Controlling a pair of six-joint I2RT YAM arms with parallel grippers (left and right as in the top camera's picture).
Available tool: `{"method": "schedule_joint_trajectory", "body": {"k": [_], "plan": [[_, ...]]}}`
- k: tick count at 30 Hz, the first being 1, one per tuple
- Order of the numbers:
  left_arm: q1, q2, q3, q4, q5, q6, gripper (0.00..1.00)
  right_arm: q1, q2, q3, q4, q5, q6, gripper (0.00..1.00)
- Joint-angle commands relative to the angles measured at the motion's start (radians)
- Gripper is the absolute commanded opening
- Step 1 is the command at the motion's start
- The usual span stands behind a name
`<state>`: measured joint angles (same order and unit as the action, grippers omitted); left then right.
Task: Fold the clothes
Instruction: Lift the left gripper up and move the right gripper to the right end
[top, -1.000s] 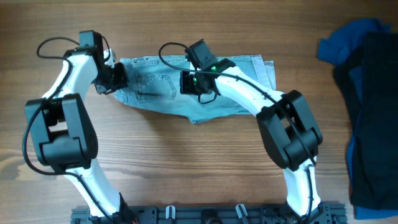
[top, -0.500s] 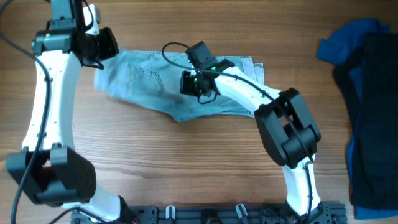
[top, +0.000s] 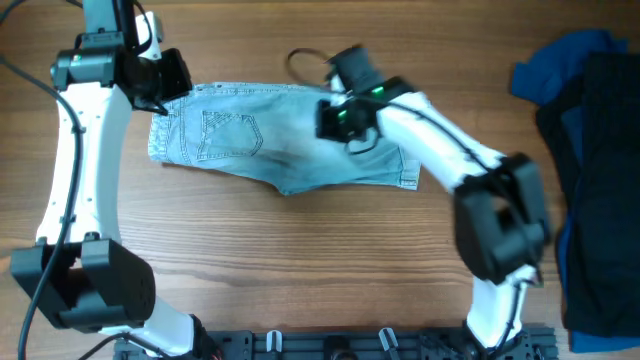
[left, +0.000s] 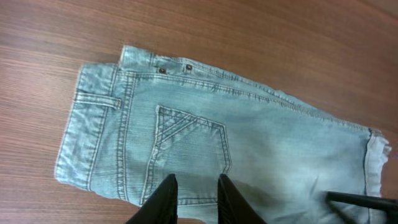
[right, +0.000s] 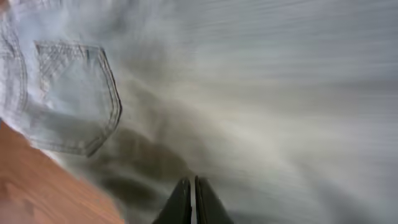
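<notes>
Where the wood-grain table (top: 300, 270) is widest, the denim shorts (top: 285, 150) lie flat at its upper middle. They are pale, faded and finely ribbed, with the waistband at the left and a frayed cuff (left: 376, 162) at the right. A chevron-stitched back pocket (left: 186, 146) faces up. The left gripper (left: 194, 198) hangs over the cloth, fingers slightly parted, pinching nothing. The right gripper (right: 191, 199) is pressed together above blurred denim, and its arm covers part of the shorts. A royal-blue and black heap (top: 590, 150) lies well apart.

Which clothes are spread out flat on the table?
The pale blue denim shorts, lying flat in the middle. The bright blue and black clothes at the right edge are bunched in a heap.
</notes>
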<state>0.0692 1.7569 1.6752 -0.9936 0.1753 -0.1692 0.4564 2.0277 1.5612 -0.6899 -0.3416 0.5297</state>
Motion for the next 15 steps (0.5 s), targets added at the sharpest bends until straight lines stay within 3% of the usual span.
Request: {"method": "schedule_joint_trajectory", "body": {"k": [1,3,4,9,15], "plan": [[-0.022,0.024,0.013,-0.014,-0.009,-0.003,0.23,-0.111,-0.086,0.010,-0.135,0.057,-0.033,0.16],[-0.022,0.034,0.011,-0.026,-0.009,-0.003,0.25,-0.161,-0.085,0.005,-0.219,0.108,-0.033,0.42],[-0.022,0.040,0.011,-0.032,-0.009,-0.003,0.26,-0.180,-0.082,-0.008,-0.238,0.150,-0.033,0.45],[-0.022,0.096,0.011,-0.079,-0.013,-0.041,0.42,-0.203,-0.071,-0.114,-0.211,0.322,-0.081,0.45],[-0.021,0.155,0.011,-0.105,-0.013,-0.044,0.46,-0.221,-0.071,-0.265,-0.032,0.381,-0.087,0.38]]}}
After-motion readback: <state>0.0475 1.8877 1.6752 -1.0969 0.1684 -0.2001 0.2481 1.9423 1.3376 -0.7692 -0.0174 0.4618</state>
